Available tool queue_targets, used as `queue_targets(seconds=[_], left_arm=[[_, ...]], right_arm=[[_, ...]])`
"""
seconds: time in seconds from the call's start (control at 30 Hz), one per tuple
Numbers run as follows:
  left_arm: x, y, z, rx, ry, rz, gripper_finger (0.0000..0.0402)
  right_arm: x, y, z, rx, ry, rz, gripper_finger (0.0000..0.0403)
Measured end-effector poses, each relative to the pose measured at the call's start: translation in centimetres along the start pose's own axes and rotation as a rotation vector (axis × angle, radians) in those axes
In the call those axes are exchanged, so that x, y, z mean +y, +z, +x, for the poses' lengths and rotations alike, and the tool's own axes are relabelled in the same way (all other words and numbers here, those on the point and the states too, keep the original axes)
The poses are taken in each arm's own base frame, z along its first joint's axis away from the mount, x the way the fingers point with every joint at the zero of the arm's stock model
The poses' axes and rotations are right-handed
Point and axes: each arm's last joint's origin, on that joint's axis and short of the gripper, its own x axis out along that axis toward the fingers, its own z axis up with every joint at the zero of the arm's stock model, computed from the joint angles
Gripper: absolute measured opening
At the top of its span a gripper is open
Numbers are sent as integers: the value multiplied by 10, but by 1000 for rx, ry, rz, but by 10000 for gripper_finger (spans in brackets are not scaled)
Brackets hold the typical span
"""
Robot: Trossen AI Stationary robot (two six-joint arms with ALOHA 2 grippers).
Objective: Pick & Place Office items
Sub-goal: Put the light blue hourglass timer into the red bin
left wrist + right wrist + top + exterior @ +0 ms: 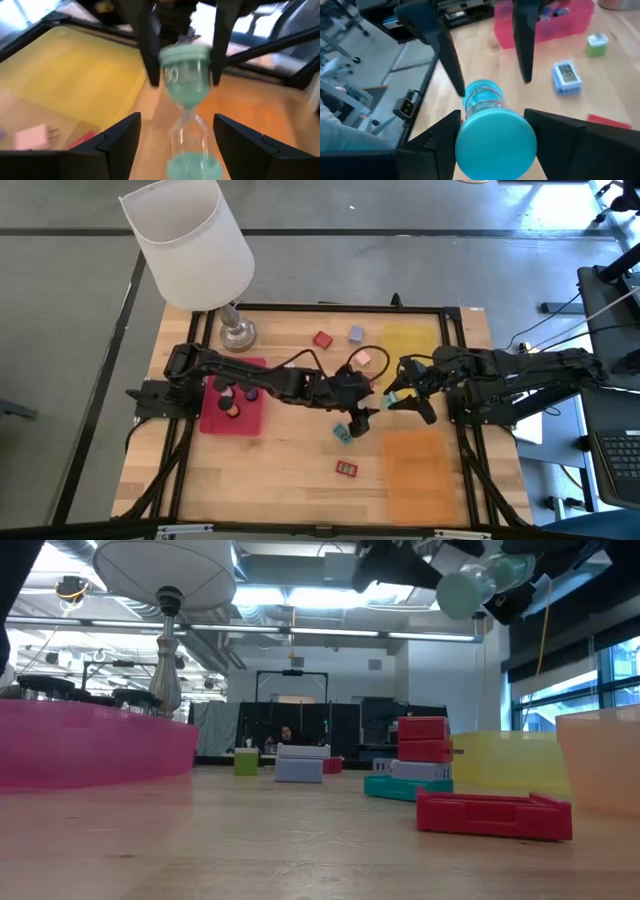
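A teal hourglass (pixel 186 95) hangs in the air above the table's middle, between my two grippers. My right gripper (pixel 492 117) comes from the table's right and is shut on one of its end caps. My left gripper (pixel 177 120) faces it from the table's left and is open. Its fingers stand on either side of the hourglass's other end without touching it. The high view shows the hourglass (pixel 392 395) between the two arms. Small office items lie loose on the wood: a red block (pixel 322 339), a lavender block (pixel 356 334) and a flat red piece (pixel 346 469). My right gripper pinches the hourglass's teal end cap (pixel 495 145) between its two fingers. The fingers come from the table's right, slanting a little downward. The hourglass sticks out beyond the fingertips toward my left gripper, lifted well clear of the table.
A red tray (pixel 250 418) with dark round pieces lies at the left. A yellow mat (pixel 410 340) lies at the far right and an orange mat (pixel 412 465) at the near right. A white-shaded lamp (pixel 190 240) stands at the far left. A teal and white piece (pixel 344 432) lies under the grippers.
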Motion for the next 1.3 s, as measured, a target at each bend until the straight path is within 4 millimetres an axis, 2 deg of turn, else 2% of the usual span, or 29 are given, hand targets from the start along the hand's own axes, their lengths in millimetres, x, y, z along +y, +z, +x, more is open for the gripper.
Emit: queue_targets(seconds=[0.23,0.4,0.6,0.8,0.9,1.03,1.17,1.3], left_arm=[[0,21,-19,49,94,114,251],[-8,46,-36,-46,164,236,250],[-26,76,-66,-190,351,399,250],[-40,101,-98,-293,451,430,257],[-51,106,-114,-313,491,497,261],[-67,103,-126,-299,527,630,267],[-75,100,-129,-282,535,727,271],[-80,102,-123,-311,520,807,272]], right_arm=[[8,41,-37,-61,-181,-36,204],[19,69,-64,-158,-193,-29,205],[27,83,-78,-228,-168,50,205],[30,90,-86,-284,-187,135,204],[34,98,-94,-356,-184,196,203],[42,113,-108,-475,-120,236,204],[49,125,-115,-560,-16,262,204],[50,131,-112,-590,27,285,204]])
